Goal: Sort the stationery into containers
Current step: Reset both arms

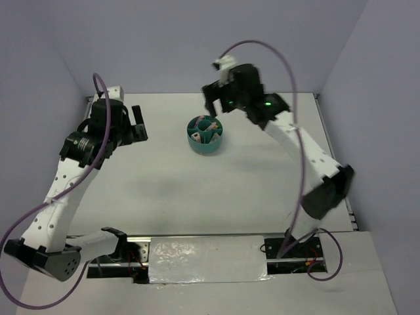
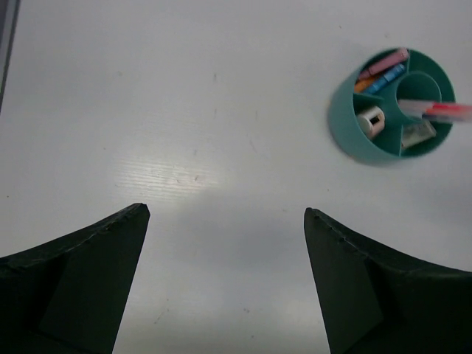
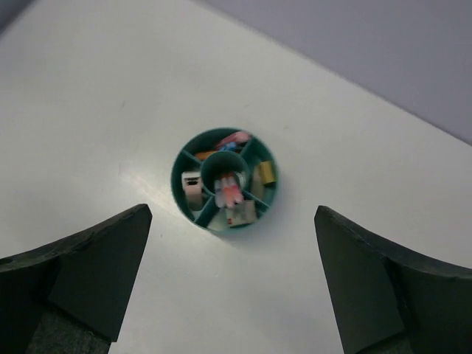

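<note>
White table [image 1: 170, 197], plain lavender-grey walls [image 1: 164, 39] on three sides. Both arm bases are at the near edge. The left arm [image 1: 62, 184] rises from the near-left corner and leans up along the left side, its wrist bent toward the table's middle. The left gripper [image 2: 225, 210] sits high over bare table at far left, fingers spread wide, nothing between them, well apart from the tub. The right arm [image 1: 308, 157] goes from the near-right base to a raised elbow, then the forearm reaches far and left. The right gripper [image 3: 232, 209] hangs above the tub and points mostly sideways to the left, tilted a little down, fingers wide apart, empty, not touching it. The round teal tub [image 1: 202, 148] stands upright past the table's middle, slightly right of centre, with a round centre well and divided compartments around it. The pink and white pens [image 3: 228, 188] stand in the centre well, tips sticking up past the rim. In the right wrist view, the left compartment has a whitish block [image 3: 191, 183] with a dark hole, the right one a tan block [image 3: 265, 172], the near one a pink-white block [image 3: 240, 214], and the far one the pink, orange and blue capsule pieces [image 3: 230, 139] lying together. No loose stationery shows on the table.
</note>
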Robot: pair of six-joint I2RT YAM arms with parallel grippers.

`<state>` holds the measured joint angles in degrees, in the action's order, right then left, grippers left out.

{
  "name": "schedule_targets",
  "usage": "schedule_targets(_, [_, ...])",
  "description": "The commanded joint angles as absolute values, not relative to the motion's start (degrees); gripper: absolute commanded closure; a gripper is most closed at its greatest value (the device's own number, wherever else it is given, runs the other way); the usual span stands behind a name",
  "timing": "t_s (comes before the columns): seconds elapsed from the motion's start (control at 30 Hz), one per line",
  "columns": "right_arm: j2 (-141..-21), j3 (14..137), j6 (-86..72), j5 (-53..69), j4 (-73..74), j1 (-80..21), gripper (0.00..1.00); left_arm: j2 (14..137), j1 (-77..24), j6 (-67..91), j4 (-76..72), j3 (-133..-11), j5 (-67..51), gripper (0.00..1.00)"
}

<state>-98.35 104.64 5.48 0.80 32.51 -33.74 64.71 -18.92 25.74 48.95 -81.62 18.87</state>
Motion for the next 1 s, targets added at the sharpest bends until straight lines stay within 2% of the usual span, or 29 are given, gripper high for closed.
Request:
schedule_targets(0.0, [-80.7,108.8,-8.1,-7.9,43.3,-27.9,0.0,67.8,-13.6,28.4,50.4,-86.7,20.0,0.01])
schedule_targets(0.17, [-64.4,108.7,-10.5,-16.8,56.1,-20.3,0.0,66.2,-10.2,27.6,48.2,-87.1,21.3,0.01])
schedule_targets(0.27, [-57.9,108.0,-10.7,-21.8,62.7,-19.9,0.0,63.7,-10.2,25.5,46.5,-83.9,25.4,0.01])
schedule_targets(0.43, [-48.5,100.8,-15.9,-23.5,69.9,-19.7,0.0,59.0,-10.2,25.8,49.5,-81.2,31.4,0.01])
schedule_targets(0.6, [-44.5,95.8,-18.2,-22.8,71.5,-19.9,0.0,56.3,-10.3,27.4,51.6,-79.1,33.5,0.01])
schedule_targets(0.97, [-43.6,96.4,-17.4,-22.1,70.0,-20.0,0.0,55.3,-10.3,28.2,50.4,-75.9,32.5,0.01])
